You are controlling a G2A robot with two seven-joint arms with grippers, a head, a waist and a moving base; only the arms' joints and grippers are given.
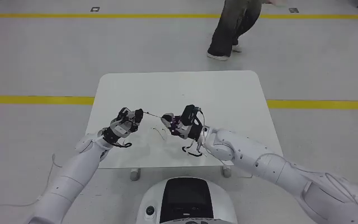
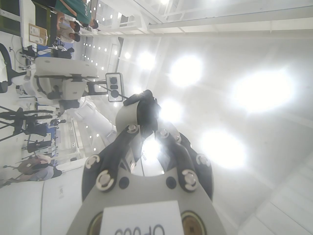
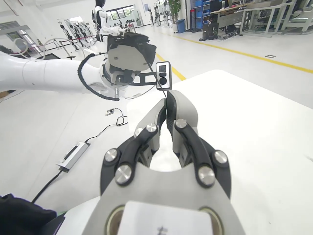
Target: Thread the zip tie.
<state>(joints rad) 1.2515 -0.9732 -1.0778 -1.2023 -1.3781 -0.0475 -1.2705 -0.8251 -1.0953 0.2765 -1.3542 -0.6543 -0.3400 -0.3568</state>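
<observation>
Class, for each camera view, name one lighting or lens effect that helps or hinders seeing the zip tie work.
Left wrist view: ceiling lamps flare white behind the left gripper, washing out its outline. Right wrist view: the wide lens makes the right gripper loom large; the zip tie is only a thin dark line. Top view: even light, no glare.
</observation>
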